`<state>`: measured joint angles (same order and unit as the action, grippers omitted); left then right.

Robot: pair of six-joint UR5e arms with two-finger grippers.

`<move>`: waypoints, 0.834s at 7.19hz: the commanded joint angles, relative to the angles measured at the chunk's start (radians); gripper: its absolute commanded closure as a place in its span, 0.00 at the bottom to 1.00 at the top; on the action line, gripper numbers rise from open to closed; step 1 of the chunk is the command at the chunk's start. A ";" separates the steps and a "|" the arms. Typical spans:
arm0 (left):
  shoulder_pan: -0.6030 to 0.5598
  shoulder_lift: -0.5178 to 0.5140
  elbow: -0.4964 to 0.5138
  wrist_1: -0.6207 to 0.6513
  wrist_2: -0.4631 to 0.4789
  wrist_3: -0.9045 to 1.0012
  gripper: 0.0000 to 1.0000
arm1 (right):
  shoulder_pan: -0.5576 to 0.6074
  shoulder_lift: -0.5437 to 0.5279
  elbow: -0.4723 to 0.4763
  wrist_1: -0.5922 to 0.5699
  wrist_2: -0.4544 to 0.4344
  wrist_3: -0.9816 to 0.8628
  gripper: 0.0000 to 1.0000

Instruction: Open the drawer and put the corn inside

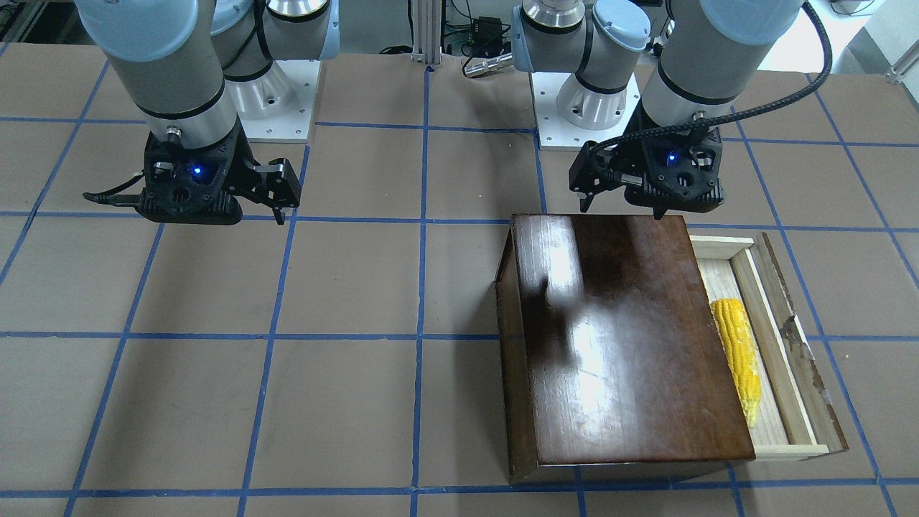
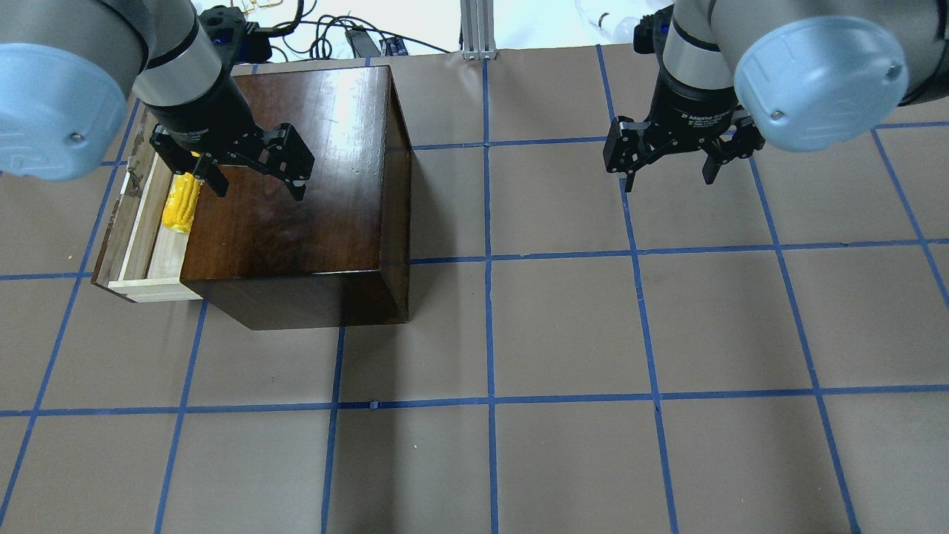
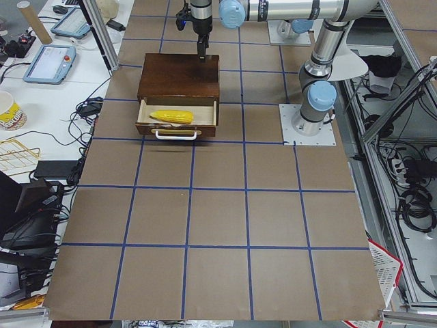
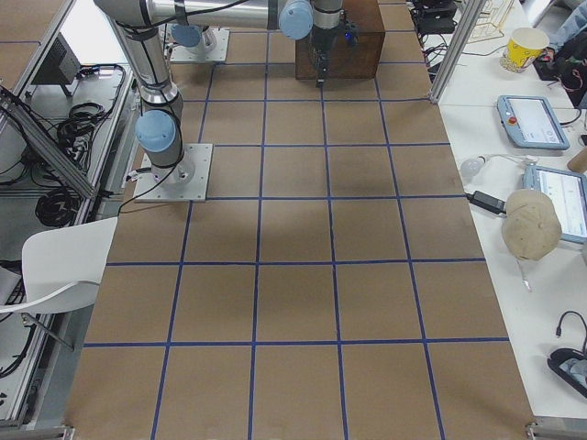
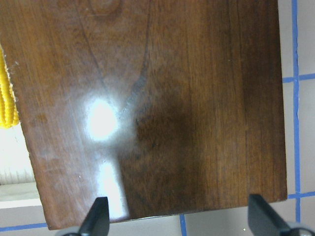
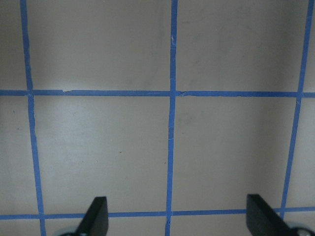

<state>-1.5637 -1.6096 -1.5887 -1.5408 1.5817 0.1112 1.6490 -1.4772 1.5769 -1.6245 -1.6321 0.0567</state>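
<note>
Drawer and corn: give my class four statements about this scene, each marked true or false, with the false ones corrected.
1. The corn lies inside the drawer. True.
2. The left claw grips the corn. False: it is open and empty, above the wooden box.
3. The right claw is open, over the bare table. True.
4. The drawer is pushed fully shut. False: it is pulled partly out of the wooden box.

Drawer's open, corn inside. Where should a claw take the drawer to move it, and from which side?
By the whitish handle on the drawer's front, coming from above. It is a bar standing off the front, so it can likely be straddled; the left claw, open over the box, is nearer.
</note>
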 commanded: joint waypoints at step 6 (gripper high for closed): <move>0.002 0.008 -0.002 -0.001 -0.003 -0.025 0.00 | 0.000 0.000 0.000 -0.002 0.000 0.000 0.00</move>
